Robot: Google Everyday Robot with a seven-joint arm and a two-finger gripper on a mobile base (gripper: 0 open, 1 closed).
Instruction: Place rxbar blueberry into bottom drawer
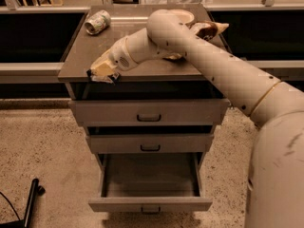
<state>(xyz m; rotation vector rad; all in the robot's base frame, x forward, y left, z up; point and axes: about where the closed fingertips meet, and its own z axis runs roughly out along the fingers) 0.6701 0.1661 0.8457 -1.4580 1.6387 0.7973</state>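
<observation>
My gripper (102,71) is at the front left edge of the grey cabinet top (85,46), reaching in from the right. It is shut on the rxbar blueberry (108,78), a small dark flat bar whose ends stick out under the yellowish fingers, right at the top's front lip. The bottom drawer (150,204) is the lowest and deepest of three grey drawers. It is pulled open, its inside looks empty, and it lies straight below and slightly right of the gripper.
A crushed green-white can (97,21) lies at the back left of the top. A tan-and-brown chip bag (209,30) lies at the back right, partly behind my arm. The two upper drawers (149,113) are shut. A dark stand (29,208) is on the floor at left.
</observation>
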